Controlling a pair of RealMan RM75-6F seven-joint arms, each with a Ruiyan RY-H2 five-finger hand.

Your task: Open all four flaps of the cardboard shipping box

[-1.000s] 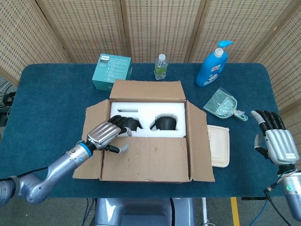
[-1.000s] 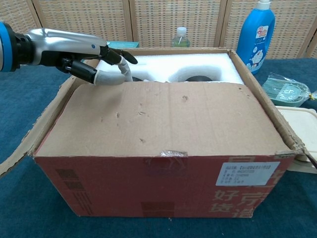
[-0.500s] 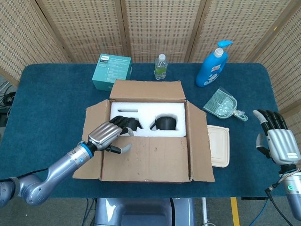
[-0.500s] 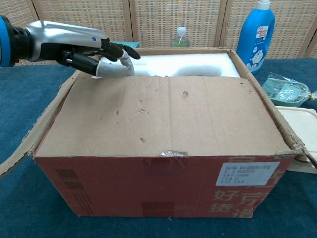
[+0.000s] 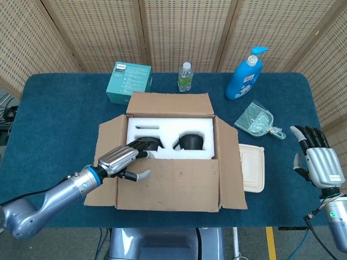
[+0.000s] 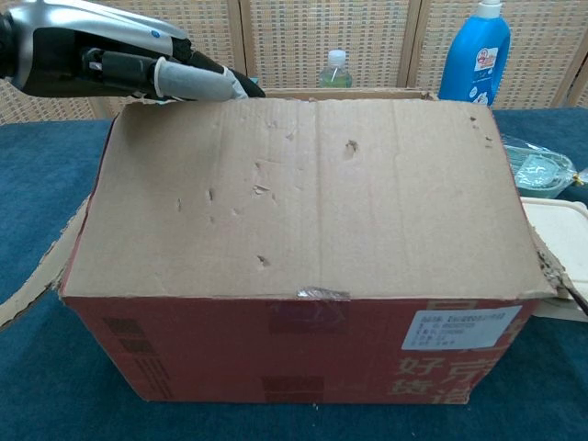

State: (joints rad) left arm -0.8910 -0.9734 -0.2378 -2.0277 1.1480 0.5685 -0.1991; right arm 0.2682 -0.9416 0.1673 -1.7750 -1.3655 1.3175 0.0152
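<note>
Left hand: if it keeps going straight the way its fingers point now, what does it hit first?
Probably the white foam insert: the left hand grips the near flap's left edge, fingers pointing toward the box's far right. Depth is unclear.

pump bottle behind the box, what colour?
Blue pump bottle, lighter blue pump; clearest in head view.

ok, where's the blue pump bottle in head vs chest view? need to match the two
Head view: the blue pump bottle stands on the far right part of the table, beyond the cardboard box.
Chest view: the bottle is at the top right, behind the box's raised front flap, its pump cut off by the frame edge.
Shared landmark: the small clear water bottle, just left of it in both.
</note>
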